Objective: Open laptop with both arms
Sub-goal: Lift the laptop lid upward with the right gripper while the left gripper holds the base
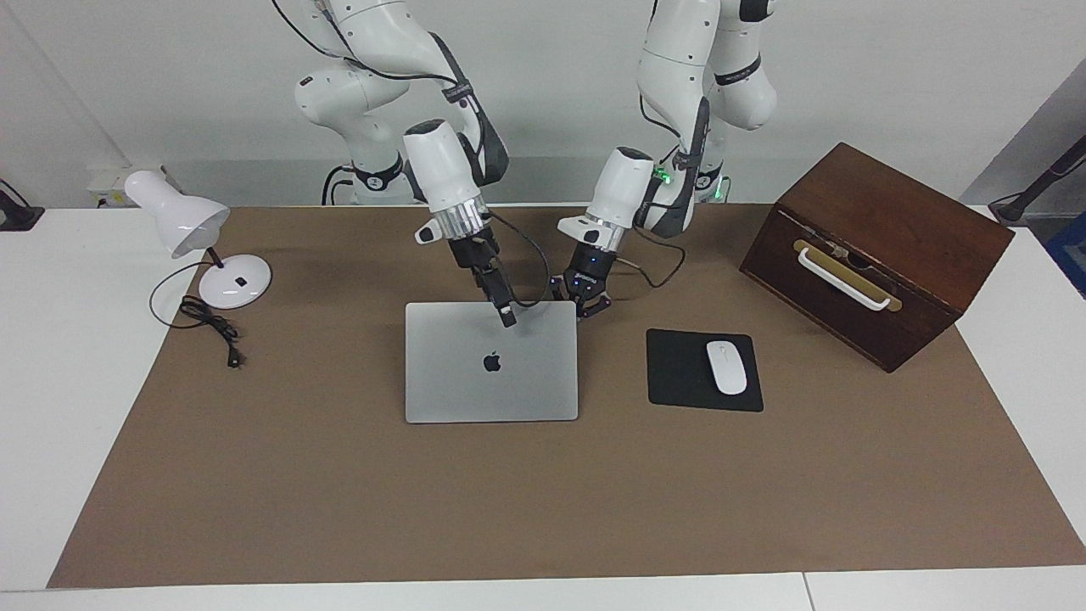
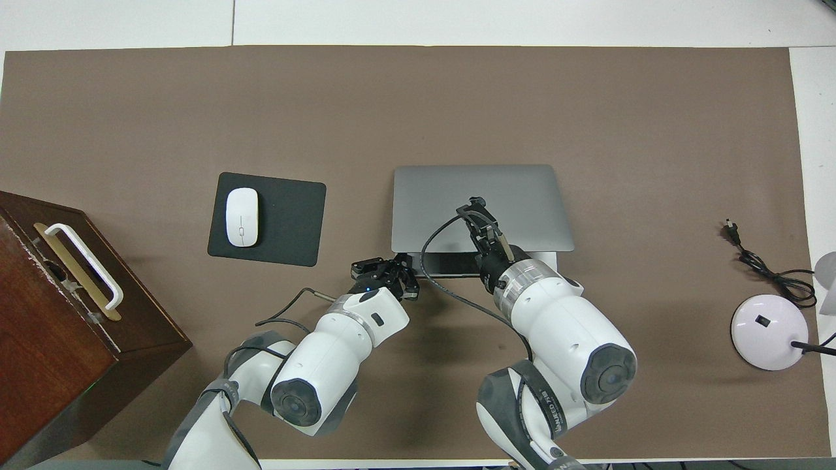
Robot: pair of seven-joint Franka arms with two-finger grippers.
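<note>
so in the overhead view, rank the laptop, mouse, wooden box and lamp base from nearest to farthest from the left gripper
1. laptop: the left gripper is at its near corner.
2. mouse: on the black pad, toward the left arm's end.
3. wooden box: at the left arm's end.
4. lamp base: at the right arm's end.

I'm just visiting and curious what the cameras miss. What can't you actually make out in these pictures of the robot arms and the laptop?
Keyboard and screen of the laptop: hidden under its lid, both views.
Whether the left claw touches the laptop's corner: too small, both views.
Whether the right claw touches the lid: too small, both views.
Head of the lamp: cut off by the overhead view's edge.
</note>
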